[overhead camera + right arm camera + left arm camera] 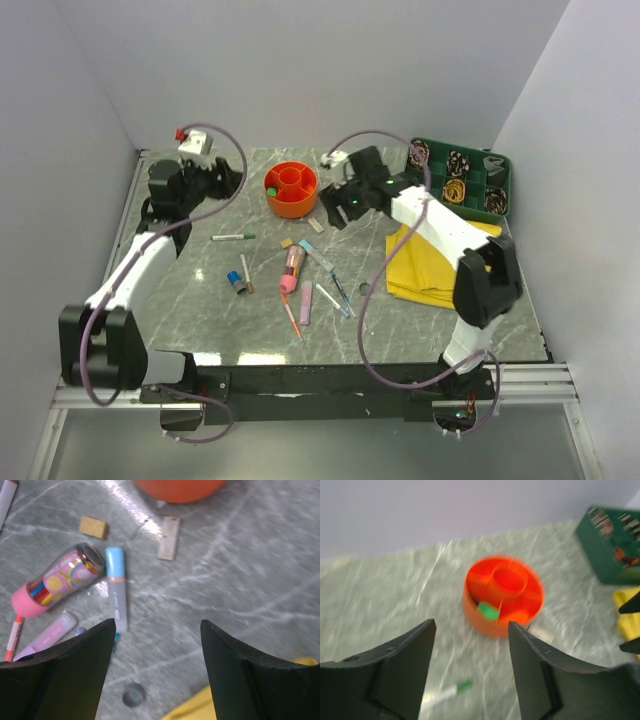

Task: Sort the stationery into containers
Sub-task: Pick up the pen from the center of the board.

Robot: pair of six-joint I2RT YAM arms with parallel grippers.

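The round orange organiser (pixel 291 188) stands at the back centre of the table, with a small green item (pixel 489 611) in one of its ring compartments. The green divided tray (pixel 462 177) sits at the back right. Loose stationery lies mid-table: a green-capped pen (pixel 233 237), a pink tube (pixel 57 582), a blue-capped marker (pixel 116 587), two small erasers (pixel 93 527) and a dark disc (pixel 133 696). My left gripper (pixel 471 627) is open and empty, left of the organiser. My right gripper (pixel 157 625) hovers open and empty, just right of the organiser above bare table.
A yellow cloth (pixel 437 262) lies at the right under my right arm. A lilac marker (pixel 50 637) and an orange pen (pixel 13 637) lie beside the pink tube. Walls close in on both sides.
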